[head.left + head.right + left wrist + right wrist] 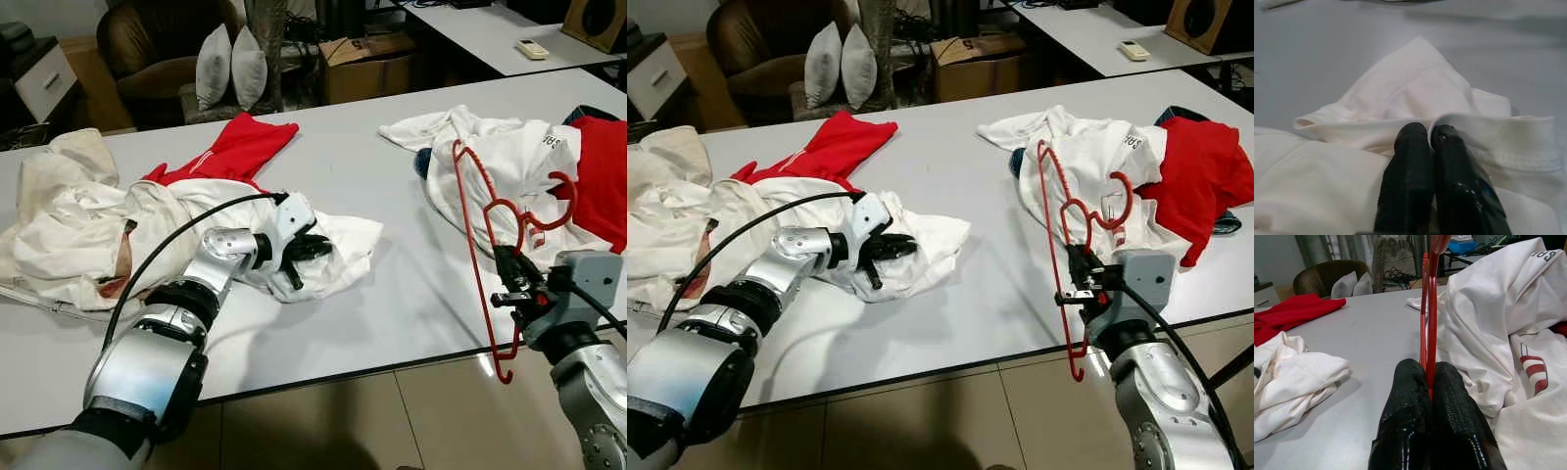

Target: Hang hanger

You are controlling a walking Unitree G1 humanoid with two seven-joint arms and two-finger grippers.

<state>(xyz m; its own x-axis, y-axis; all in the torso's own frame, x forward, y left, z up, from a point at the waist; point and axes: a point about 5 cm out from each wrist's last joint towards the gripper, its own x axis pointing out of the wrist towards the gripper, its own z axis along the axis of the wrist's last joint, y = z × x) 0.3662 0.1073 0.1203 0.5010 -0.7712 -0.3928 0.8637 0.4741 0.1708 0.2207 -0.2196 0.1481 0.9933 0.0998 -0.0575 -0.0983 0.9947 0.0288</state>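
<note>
Because the task needs a frame and a garment brought together, each arm holds one of the two:

Hanger: the red hanger (487,257) stands nearly upright over the near right part of the table, its lowest corner hanging past the table's front edge and its hook curling toward the right-hand clothes.

Hanger hold: the right gripper (509,277) is closed on a thin bar of the hanger; in the right wrist view the bar (1429,333) runs straight up from between the two pressed fingers (1408,401). The grip appears to sit on the shoulder side near the hook, which leaves the long bottom bar free.

Hanger relative to left gripper: well apart, with bare table between them.

White shirt: the white shirt (333,240) lies crumpled at the centre-left of the table, beside a larger heap of pale cloth (69,215).

Shirt hold: the left gripper (302,257) is pinched on a folded hem; in the left wrist view a thin fold of fabric passes between the fingertips (1411,137). Judged purpose: to lift an opening for the hanger.

Red garment: a red garment (230,147) lies behind the white shirt.

Right-hand pile: white and red clothes (549,162) lie behind the hanger.

Table: the grey table (392,294) carries everything.

Step judged: hanger and shirt are both secured, not yet joined.
</note>
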